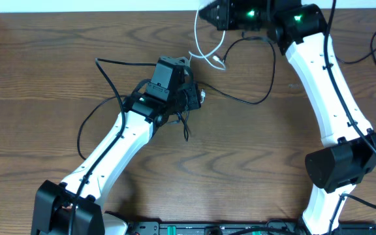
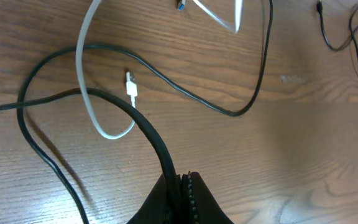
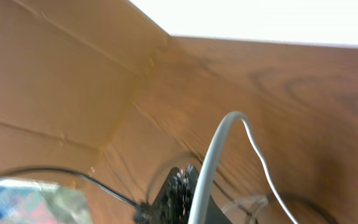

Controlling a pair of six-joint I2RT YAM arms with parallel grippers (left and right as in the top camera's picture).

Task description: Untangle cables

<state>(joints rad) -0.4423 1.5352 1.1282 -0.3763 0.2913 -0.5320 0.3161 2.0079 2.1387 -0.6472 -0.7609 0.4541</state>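
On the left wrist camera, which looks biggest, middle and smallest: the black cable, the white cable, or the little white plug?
1. The black cable, pinched in the left gripper. Being nearest the camera makes it look fatter.
2. The white cable.
3. The white plug, clearly smallest.

Seen from above, my left arm [image 1: 119, 140] and my right arm [image 1: 325, 72] wear glossy white tapered shells joined by matte black joint housings, with a thin black wire running along each shell. Green indicator lights [image 1: 250, 13] glow on the right arm's black wrist block, and a bulky black motor drum [image 1: 346, 162] caps one joint. Up close, my left gripper [image 2: 183, 180] shows finely ribbed black pads [image 2: 194, 199].
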